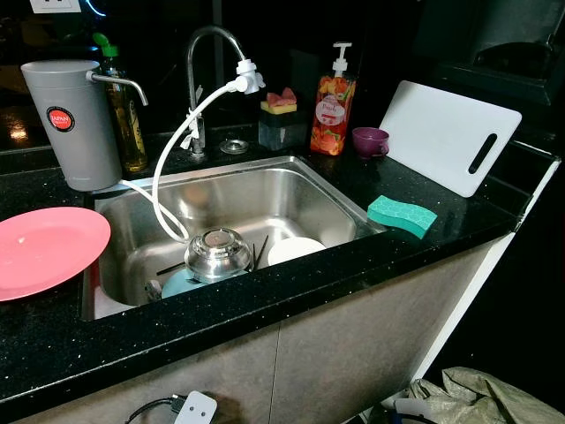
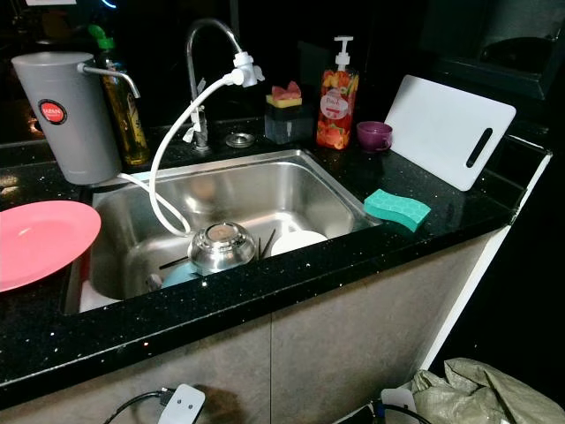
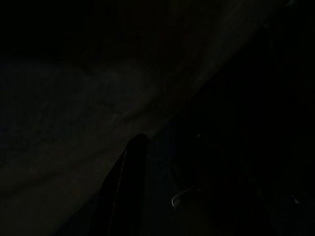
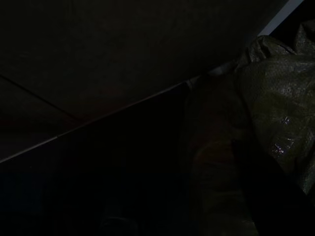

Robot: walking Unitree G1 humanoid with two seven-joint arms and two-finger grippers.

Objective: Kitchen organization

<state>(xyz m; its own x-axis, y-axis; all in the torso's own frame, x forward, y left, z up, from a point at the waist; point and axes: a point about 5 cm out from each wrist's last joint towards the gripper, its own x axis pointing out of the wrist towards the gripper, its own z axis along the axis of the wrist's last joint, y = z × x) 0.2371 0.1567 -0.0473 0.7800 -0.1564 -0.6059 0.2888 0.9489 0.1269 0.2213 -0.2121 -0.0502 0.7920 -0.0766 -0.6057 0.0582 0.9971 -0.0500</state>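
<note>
A steel sink [image 1: 291, 190] is set into a black counter [image 1: 459, 221]. Inside it lie an upturned steel bowl [image 1: 217, 252], a white dish [image 1: 294, 250], a pale blue dish [image 1: 177, 283] and dark utensils [image 1: 258, 252]. A pink plate [image 1: 44, 249] rests on the counter at the left. At the right are a green sponge [image 1: 402, 215], a purple cup [image 1: 370, 140] and a white cutting board [image 1: 450, 137] leaning on the wall. Both arms hang idle in the dark below the counter. A dark finger [image 3: 130, 187] is faintly outlined in the left wrist view.
Behind the sink stand a faucet [image 1: 207, 53] with a white hose [image 1: 168, 177], a grey water filter [image 1: 71, 124], an oil bottle [image 1: 128, 115], a sponge holder [image 1: 281, 119] and a soap pump [image 1: 333, 102]. A woven sack [image 4: 280, 113] and a white adapter [image 1: 196, 408] sit low by the cabinet.
</note>
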